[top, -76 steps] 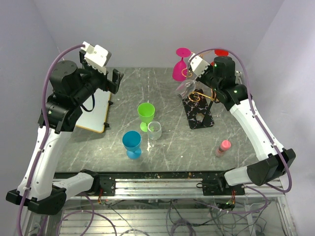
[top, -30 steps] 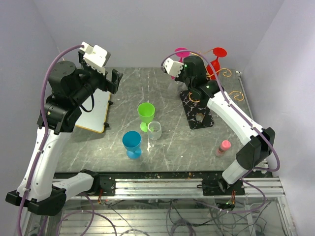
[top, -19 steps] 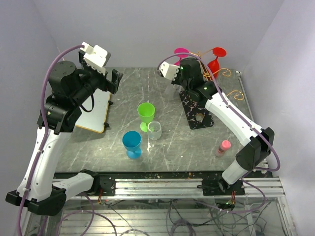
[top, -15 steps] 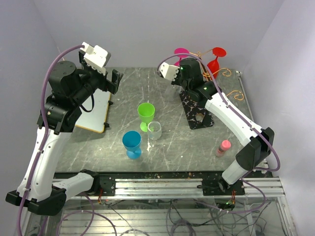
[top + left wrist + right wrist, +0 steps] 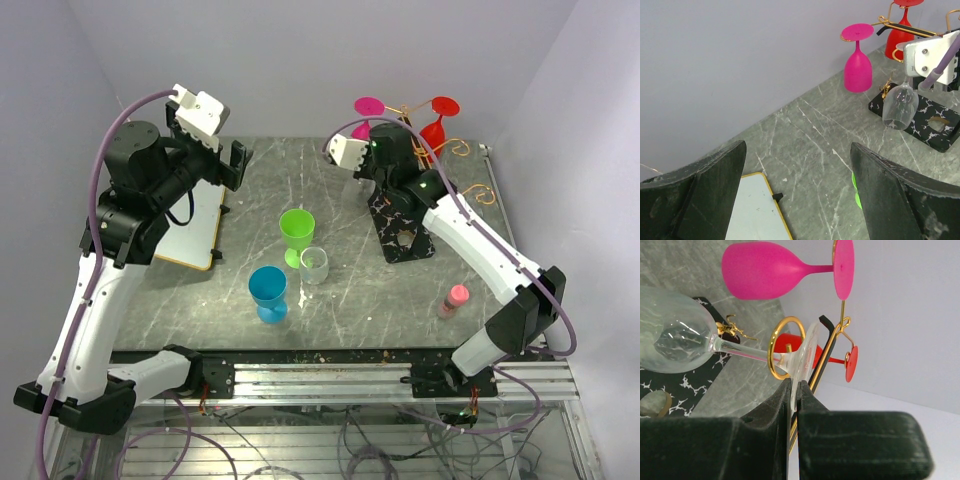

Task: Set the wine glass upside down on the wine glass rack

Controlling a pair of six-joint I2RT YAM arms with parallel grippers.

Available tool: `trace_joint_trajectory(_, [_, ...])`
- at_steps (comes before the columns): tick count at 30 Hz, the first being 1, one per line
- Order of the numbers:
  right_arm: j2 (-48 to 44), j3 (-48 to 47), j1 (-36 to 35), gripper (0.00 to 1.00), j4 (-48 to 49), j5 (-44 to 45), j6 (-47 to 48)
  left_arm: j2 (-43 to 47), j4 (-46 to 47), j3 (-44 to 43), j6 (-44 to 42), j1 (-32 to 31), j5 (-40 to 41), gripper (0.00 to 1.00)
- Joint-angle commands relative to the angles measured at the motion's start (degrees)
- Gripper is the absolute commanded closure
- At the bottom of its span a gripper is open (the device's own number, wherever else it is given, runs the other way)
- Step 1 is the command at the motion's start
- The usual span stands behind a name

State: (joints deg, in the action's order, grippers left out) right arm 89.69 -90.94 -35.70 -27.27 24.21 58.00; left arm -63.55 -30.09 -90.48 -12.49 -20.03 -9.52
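The right claw [image 5: 794,390] is clenched on the thin foot of the clear wine glass [image 5: 900,104], its two dark fingers [image 5: 777,407] pinching the rim of that foot from either side. The glass hangs upside down, bowl lowest and foot uppermost, at the left side of the rack [image 5: 420,245], with the bowl over the left corner of the black marbled base and clear of the table [image 5: 350,310]. In the right wrist view the stem crosses a gold ring [image 5: 772,347] of the rack just below the foot – whether it sits inside the ring or only passes in front of it cannot be told.

Two other glasses already hang bowl-down from the gold arms: a pink one [image 5: 858,72] on the left (partly hidden by the arm in the overhead view) and a red one on the right.

The left claw [image 5: 797,200] is spread wide and grasps nothing – it is raised over the rear left of the table, above a white board [image 5: 195,225] with a yellow edge.

Near the middle of the table stand a green cup [image 5: 297,232], a small clear cup [image 5: 314,265] just beside it and a blue cup [image 5: 268,293] nearer the front. A small pink bottle [image 5: 454,298] stands well apart, toward the front right.
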Motion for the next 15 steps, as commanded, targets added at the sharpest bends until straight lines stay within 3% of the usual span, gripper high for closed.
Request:
trace_joint_trajectory(1, [-2.28,0.99,-0.60,1.00,2.16,0.66,1.09,-0.06,1.75,-1.20,0.10,0.43,-1.65,0.05])
trace_joint_trajectory(15, [-1.58,2.80,-0.33,0.99,0.98,2.42,1.72,-0.17,1.70,-1.10,-0.18,0.43,-1.90,0.05])
